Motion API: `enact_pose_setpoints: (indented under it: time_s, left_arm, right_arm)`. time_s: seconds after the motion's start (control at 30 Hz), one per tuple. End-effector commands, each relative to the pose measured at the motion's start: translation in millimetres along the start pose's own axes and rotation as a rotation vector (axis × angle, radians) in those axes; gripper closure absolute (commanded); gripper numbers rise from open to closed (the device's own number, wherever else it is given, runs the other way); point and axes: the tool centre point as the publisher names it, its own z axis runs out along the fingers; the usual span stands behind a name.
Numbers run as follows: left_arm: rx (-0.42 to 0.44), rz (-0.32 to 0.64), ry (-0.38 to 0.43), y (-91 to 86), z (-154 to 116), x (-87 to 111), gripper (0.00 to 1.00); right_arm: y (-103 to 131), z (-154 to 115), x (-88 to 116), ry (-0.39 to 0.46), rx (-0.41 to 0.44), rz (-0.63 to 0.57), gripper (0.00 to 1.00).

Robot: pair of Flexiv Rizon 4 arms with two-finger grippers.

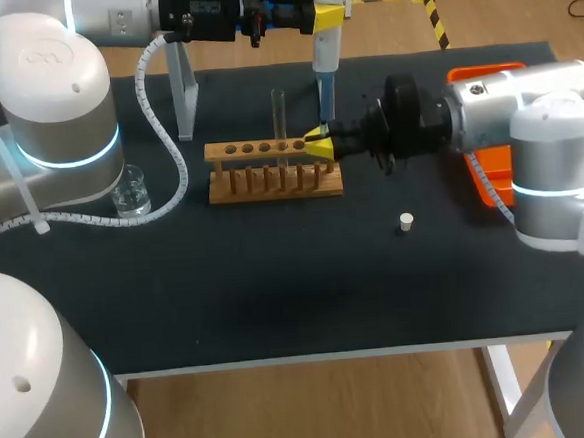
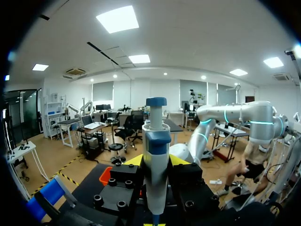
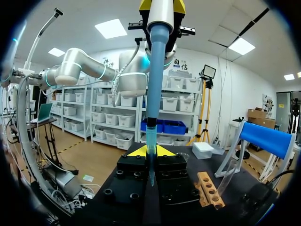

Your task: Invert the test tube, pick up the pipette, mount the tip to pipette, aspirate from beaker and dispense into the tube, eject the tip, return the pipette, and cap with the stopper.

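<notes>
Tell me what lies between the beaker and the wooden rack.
In the head view, a white ribbed hose loops down across the stretch between the beaker and the rack. Nothing else shows there.

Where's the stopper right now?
In the head view the stopper lies loose on the black mat, right of the wooden rack and nearer the front edge than it.

One each: pipette (image 1: pixel 323 66), tip (image 3: pixel 150 140), tube (image 1: pixel 279 120), rack (image 1: pixel 274 172), beaker (image 1: pixel 130 191), stopper (image 1: pixel 406 222)
</notes>
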Motion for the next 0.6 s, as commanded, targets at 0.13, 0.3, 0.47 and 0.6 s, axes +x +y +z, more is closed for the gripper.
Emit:
enact_pose_setpoints:
  time_s: [0.13, 0.3, 0.47, 0.6]
  left_arm:
    - [-0.002, -0.001, 0.003, -0.6, -0.2, -0.7, 1.00]
    - [-0.002, -0.001, 0.003, -0.6, -0.2, -0.7, 1.00]
    - [-0.002, -0.001, 0.003, -0.6, -0.2, -0.7, 1.00]
    - [-0.002, -0.001, 0.003, -0.6, -0.2, -0.7, 1.00]
  right_arm:
    - [1.9, 0.3, 0.3, -0.005, -0.003, -0.002, 1.00]
    - [3.5, 0.9, -0.3, -0.009, -0.009, -0.003, 1.00]
    - [5.4, 2.1, 0.1, -0.016, -0.023, -0.004, 1.00]
    - [6.2, 3.5, 1.0, -0.024, -0.035, 0.000, 1.00]
